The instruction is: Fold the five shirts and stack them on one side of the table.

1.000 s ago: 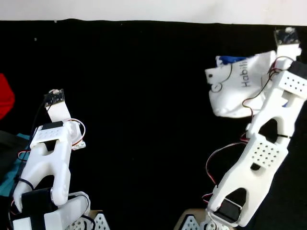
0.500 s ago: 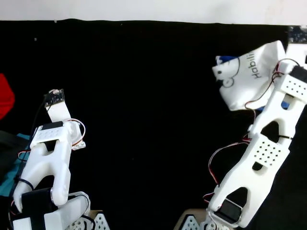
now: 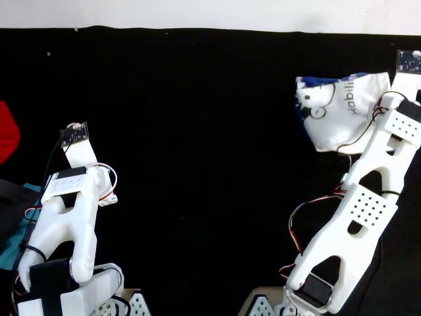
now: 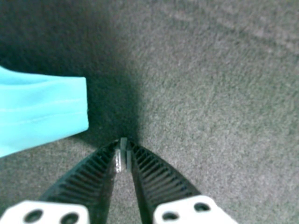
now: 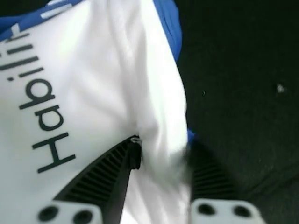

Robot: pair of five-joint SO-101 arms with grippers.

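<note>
A folded white shirt (image 3: 342,112) with black lettering and blue trim sits at the table's far right. My right gripper (image 5: 161,156) is opening around the white shirt (image 5: 93,93), one black finger (image 5: 112,172) in front of the cloth and the other behind a fold. My left gripper (image 4: 123,148) is shut with nothing in it, low over the dark cloth at the left. A turquoise shirt (image 4: 37,112) lies just beside its tips; part of that turquoise shirt (image 3: 12,243) shows under the left arm (image 3: 66,210). A red shirt (image 3: 6,138) lies at the left edge.
The table is covered in black cloth (image 3: 197,131), with a pale wall strip along the far edge. The wide middle stretch between the two arms holds nothing. The right arm (image 3: 358,217) reaches out along the right edge.
The right gripper has shifted the white shirt's upper layer a little to the right, and the cloth now lies flatter. The left arm has not moved.
</note>
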